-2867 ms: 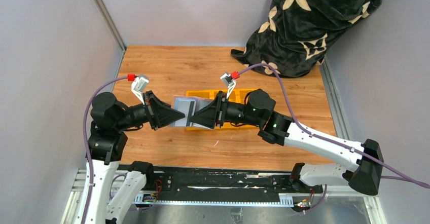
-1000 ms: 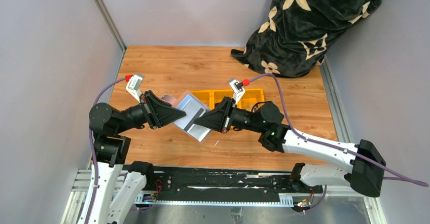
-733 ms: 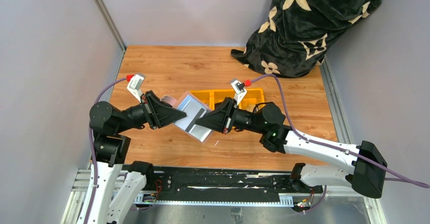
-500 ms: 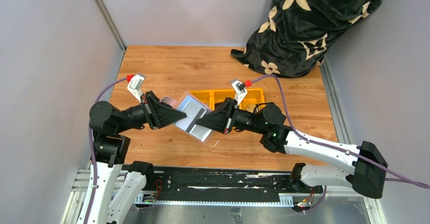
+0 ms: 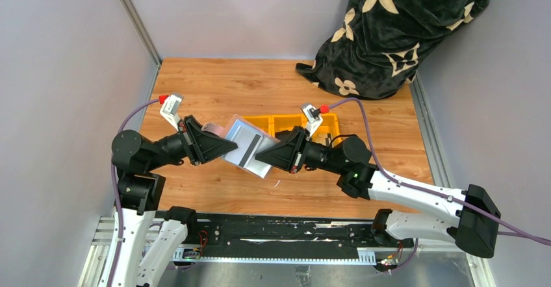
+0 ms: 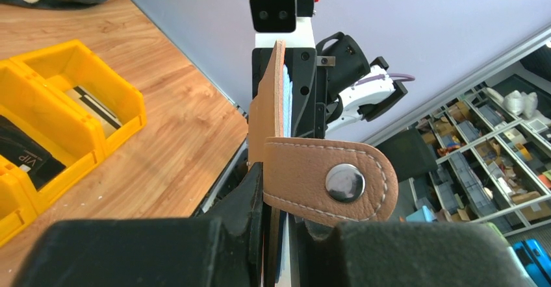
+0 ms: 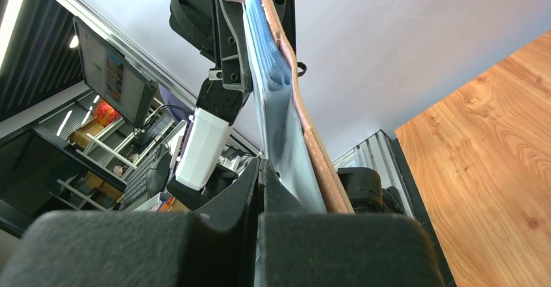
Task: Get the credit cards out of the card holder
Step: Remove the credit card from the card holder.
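Mid-extraction: my left pincer point(image 5: 229, 145) clamps the card holder point(image 5: 235, 130) aloft while my right pincer point(image 5: 261, 156) pinches what looks like a credit card point(image 5: 253, 149), which next needs a straight outward pull.

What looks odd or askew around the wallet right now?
The wallet is askew to the table edges, clamped between the left gripper and the right gripper, its snap tab hanging loose. Nothing looks spilled or damaged.

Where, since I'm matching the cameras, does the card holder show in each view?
Top external: card holder at centre, between the two arms.
Left wrist: card holder edge-on at centre, tan tab nearest the camera.
Right wrist: card holder edge-on, upper middle.
Shared landmark: the wooden table.
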Available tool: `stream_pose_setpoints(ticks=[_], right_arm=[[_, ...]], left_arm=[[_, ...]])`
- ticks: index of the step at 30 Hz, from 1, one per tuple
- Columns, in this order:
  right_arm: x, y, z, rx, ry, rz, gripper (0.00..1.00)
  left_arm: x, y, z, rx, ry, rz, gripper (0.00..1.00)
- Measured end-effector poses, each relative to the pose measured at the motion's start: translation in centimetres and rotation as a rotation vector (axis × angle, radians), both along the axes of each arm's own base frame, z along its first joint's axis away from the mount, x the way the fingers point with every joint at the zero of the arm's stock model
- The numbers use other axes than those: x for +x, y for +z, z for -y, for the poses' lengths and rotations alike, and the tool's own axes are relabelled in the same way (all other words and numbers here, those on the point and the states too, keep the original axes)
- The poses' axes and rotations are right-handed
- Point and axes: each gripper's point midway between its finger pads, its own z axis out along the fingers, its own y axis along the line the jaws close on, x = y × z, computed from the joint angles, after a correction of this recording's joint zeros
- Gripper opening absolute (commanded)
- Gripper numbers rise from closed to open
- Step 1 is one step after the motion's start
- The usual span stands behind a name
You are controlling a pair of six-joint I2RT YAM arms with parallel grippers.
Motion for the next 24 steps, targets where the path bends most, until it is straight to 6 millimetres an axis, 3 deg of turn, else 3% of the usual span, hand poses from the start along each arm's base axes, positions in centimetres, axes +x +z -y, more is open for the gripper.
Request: stream_pose_setpoints(ticks=[4, 9, 14, 20, 24], right_arm=[[0.0, 0.1, 0.0, 0.005, 0.003, -0.002, 0.28], [0.0, 0.1, -0.8, 0.003, 0.024, -0.001, 0.36], [0.1, 0.3, -1.0, 0.006, 0.029, -0.002, 0.21], [0.1, 0.5, -1.0, 0.02, 0.031, -0.001, 0.0], [0.0, 0.7, -1.0, 0.029, 0.031, 0.001, 0.0]], left_arm=[[0.0, 0.1, 0.0, -0.001, 0.003, 0.005, 0.01], [0.0, 0.1, 0.0, -0.002, 0.004, 0.009, 0.01], [0.0, 0.2, -0.1, -0.003, 0.008, 0.01, 0.02], [-0.2, 0.3, -0.1, -0.005, 0.007, 0.02, 0.12], [-0.3, 0.6, -0.1, -0.01, 0.005, 0.029, 0.17]])
